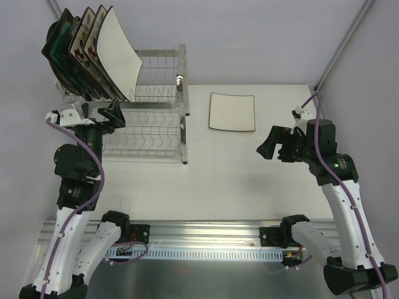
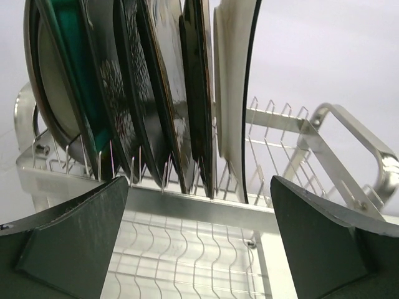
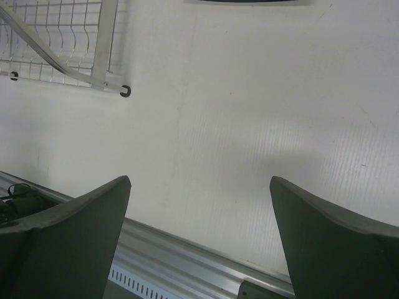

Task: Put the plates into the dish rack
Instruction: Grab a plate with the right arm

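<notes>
Several plates point(image 1: 118, 56) stand on edge in the upper tier of the silver wire dish rack point(image 1: 159, 106) at the far left. The rightmost of them is cream with a dark rim, and a teal-centred one point(image 2: 75, 62) stands further left. My left gripper point(image 1: 117, 115) hangs open just in front of the rack. In the left wrist view this gripper point(image 2: 199, 187) holds nothing and sits below the upper rail point(image 2: 206, 208). One white square plate point(image 1: 232, 112) lies flat on the table. My right gripper point(image 1: 274, 146) is open to its near right, empty above bare table point(image 3: 199, 180).
The rack's lower tier point(image 2: 187, 261) shows empty wire. The rack's near corner point(image 3: 103, 75) shows at the top left of the right wrist view. An aluminium rail point(image 1: 206, 233) runs along the near table edge between the arm bases. Grey walls close in the back and right.
</notes>
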You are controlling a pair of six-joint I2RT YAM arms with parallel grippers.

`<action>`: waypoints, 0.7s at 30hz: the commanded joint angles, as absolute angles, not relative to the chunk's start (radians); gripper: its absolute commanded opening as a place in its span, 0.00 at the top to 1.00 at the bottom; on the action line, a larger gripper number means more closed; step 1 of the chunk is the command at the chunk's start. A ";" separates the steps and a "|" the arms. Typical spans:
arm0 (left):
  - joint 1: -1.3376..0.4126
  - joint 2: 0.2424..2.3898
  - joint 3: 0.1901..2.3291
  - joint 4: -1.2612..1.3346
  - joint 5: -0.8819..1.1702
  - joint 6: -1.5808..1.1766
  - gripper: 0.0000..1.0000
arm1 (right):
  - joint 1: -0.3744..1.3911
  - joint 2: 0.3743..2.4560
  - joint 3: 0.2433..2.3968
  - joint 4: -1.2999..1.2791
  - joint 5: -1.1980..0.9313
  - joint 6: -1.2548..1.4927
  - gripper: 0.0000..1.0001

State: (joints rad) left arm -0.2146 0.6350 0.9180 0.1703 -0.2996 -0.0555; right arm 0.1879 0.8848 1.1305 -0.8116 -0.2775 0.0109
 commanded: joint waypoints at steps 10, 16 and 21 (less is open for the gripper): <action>-0.229 0.457 0.855 -0.328 -0.052 -0.290 0.01 | 0.189 0.934 1.009 -0.442 -0.248 0.198 0.00; -0.239 0.365 0.718 -0.457 0.121 -0.408 0.01 | 0.158 1.048 0.954 -0.289 -0.307 0.348 0.00; -0.267 0.324 0.629 -0.518 0.189 -0.425 0.01 | 0.101 1.137 0.873 -0.100 -0.348 0.428 0.00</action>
